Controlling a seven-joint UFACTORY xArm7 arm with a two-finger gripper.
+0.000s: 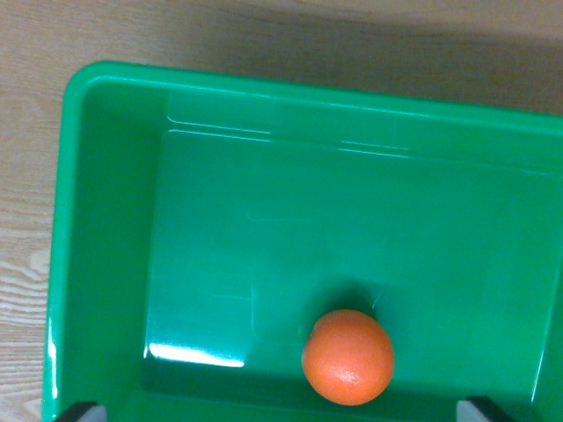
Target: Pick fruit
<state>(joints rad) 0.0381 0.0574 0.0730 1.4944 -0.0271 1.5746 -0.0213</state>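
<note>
One orange (pixel 348 356) lies on the floor of a green plastic bin (pixel 114 220), near the lower wall in the wrist view and somewhat right of centre, touching no wall. The bin rests on a light wood-grain worktop (pixel 31 176). Only two dark tips of the tool (pixel 281 410) show at the lower edge, set wide apart with nothing between them.

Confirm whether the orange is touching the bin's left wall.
No: the orange sits on the floor of the green bin, well clear of the left wall in the wrist view.
</note>
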